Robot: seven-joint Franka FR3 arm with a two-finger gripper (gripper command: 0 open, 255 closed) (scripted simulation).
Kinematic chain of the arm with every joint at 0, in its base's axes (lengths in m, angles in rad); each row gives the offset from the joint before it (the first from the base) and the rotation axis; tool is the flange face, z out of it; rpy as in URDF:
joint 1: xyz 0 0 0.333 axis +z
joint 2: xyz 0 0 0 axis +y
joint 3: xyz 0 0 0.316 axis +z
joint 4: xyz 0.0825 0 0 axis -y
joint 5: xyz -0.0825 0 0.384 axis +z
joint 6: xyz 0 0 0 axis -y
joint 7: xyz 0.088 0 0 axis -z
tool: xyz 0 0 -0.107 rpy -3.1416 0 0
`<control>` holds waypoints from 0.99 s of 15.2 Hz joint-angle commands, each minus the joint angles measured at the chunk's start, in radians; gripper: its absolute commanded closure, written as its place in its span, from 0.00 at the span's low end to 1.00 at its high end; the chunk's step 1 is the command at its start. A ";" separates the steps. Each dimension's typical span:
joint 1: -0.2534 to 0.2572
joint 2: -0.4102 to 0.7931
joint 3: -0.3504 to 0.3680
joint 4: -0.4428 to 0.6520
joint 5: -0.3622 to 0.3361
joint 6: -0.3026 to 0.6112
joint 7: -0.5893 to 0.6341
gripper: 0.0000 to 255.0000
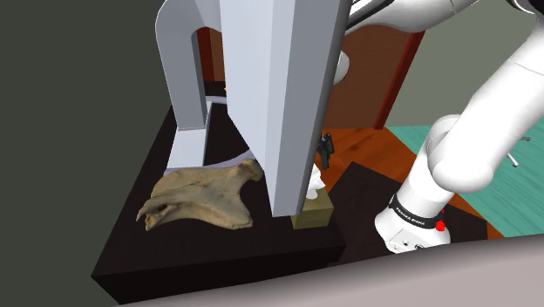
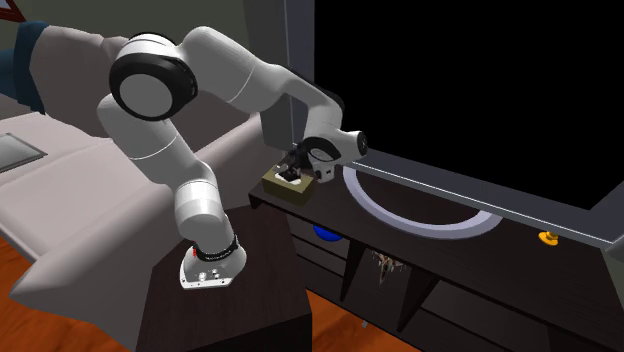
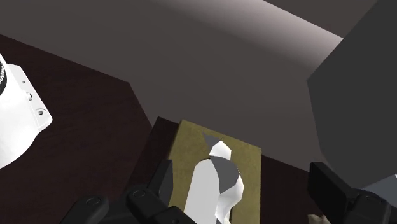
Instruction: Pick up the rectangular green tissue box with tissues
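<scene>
Gripper [image 3: 245,188] open: my two black fingers stand apart on either side of the olive-green tissue box [image 3: 191,143]. Neither touches it, so nothing is held yet. I point down at it from above because the white tissue [image 3: 213,184] sticks up from the slot in the middle, and the flat side walls are what I can squeeze. The box sits at the end of the dark cabinet top [image 3: 76,140], near its corner edge. My finger on the open side has free room. The other one, I judge, is cramped, since the grey television [image 3: 362,95] rises just beside the box. Across the top, a tan bone-like piece [image 1: 205,199] lies well apart, out of my way.
</scene>
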 commanded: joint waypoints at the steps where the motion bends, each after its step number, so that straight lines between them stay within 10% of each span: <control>1: 0.002 0.023 0.002 -0.009 0.005 0.025 -0.019 0.00; 4: 0.003 0.039 0.003 -0.015 0.008 0.043 -0.033 0.00; 5: 0.003 0.038 0.003 -0.017 0.008 0.043 -0.033 1.00; 15: 0.003 0.028 0.002 -0.012 0.006 0.031 -0.024 1.00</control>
